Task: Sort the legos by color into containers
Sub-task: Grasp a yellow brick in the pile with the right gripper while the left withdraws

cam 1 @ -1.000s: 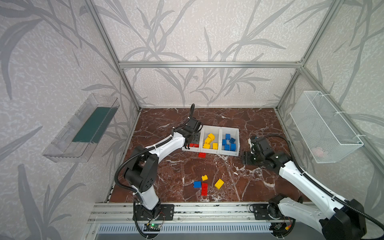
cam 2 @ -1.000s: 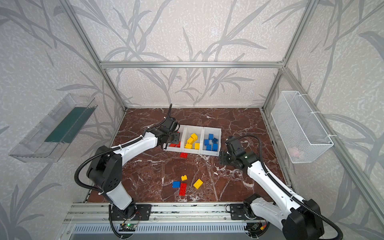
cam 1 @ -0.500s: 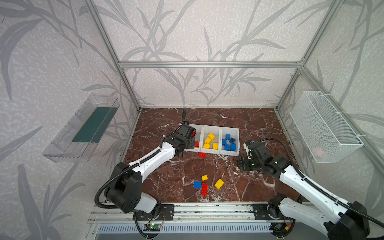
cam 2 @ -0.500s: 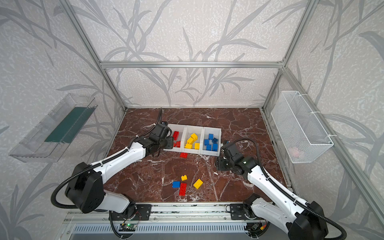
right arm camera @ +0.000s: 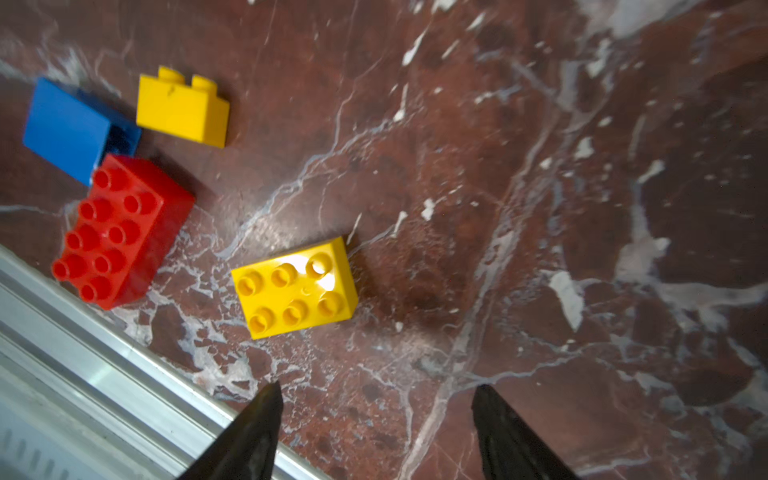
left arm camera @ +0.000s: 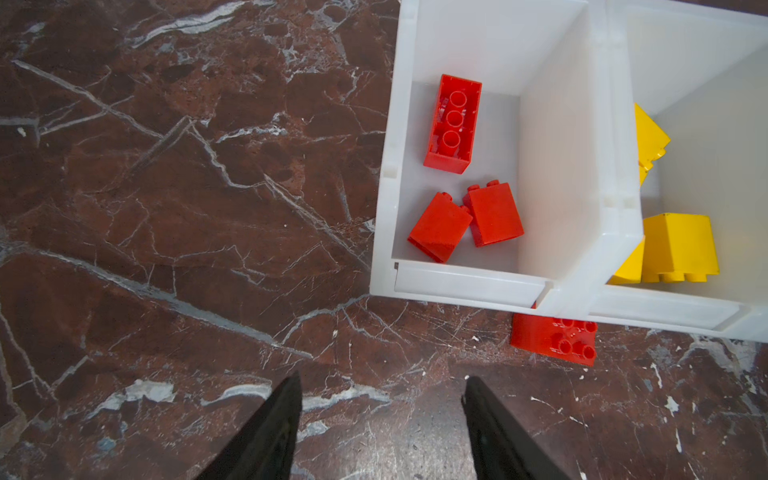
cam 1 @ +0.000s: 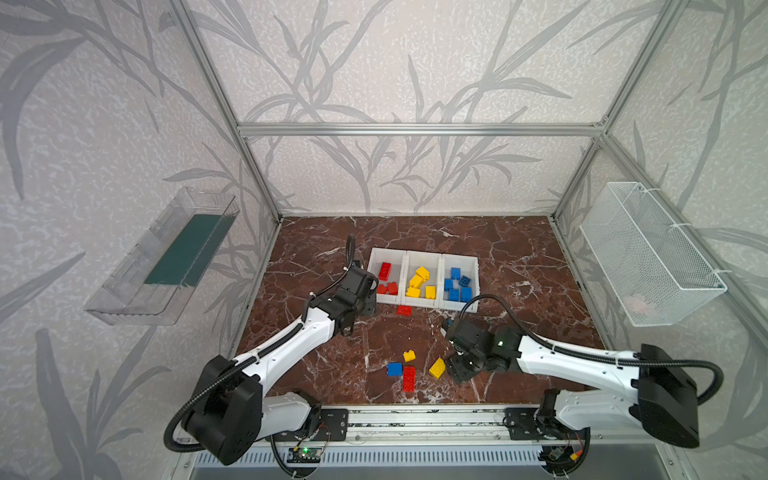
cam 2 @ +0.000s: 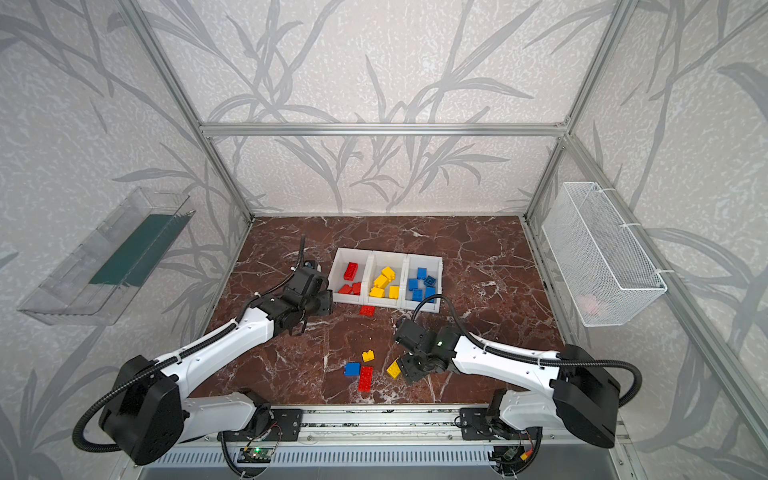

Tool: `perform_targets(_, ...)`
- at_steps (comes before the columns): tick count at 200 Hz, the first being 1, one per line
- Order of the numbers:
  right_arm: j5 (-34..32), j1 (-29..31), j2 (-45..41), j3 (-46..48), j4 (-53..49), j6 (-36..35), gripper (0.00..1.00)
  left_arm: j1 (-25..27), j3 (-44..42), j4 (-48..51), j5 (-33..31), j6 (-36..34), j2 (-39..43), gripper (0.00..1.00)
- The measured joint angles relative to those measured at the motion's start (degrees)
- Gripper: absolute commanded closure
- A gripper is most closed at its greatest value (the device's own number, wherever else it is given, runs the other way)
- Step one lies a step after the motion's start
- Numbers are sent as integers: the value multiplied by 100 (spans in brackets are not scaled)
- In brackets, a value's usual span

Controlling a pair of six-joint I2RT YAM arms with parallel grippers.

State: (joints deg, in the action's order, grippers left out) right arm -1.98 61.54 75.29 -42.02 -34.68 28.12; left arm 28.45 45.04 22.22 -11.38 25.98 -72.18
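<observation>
Three joined white containers [cam 1: 404, 274] hold sorted legos: red on the left [left arm camera: 453, 124], yellow in the middle [cam 1: 419, 279], blue on the right [cam 1: 457, 283]. A red brick [left arm camera: 552, 338] lies on the floor against the bins' front. Near the front rail lie a small yellow brick [right arm camera: 183, 109], a blue brick [right arm camera: 66, 126], a long red brick [right arm camera: 120, 230] and a six-stud yellow brick [right arm camera: 295, 289]. My left gripper [left arm camera: 380, 380] is open and empty just left of the red bin's front. My right gripper [right arm camera: 376, 388] is open and empty, right beside the six-stud yellow brick.
A clear tray with a green base [cam 1: 166, 262] hangs on the left wall. A white wire basket [cam 1: 648, 253] hangs on the right wall. The aluminium front rail [right arm camera: 83, 353] runs close to the loose bricks.
My left gripper has drawn back out of the red bin toward the front left, uncovering the red bricks. My right gripper has swung forward and left to the loose bricks.
</observation>
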Motion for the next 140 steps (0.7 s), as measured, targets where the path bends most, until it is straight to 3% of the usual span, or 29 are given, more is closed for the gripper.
perform_targets(30, -83, 321, 636, -352, 59, -2, 26, -2, -101, 2, 0, 81, 63, 35)
perform_targets(100, -271, 367, 1458, -699, 162, -2, 27, -4, -195, -7, -7, 160, 197, 35)
perform_targets(140, -291, 389, 1773, -857, 227, 22, 35, -4, -238, 0, -2, 212, 197, 35)
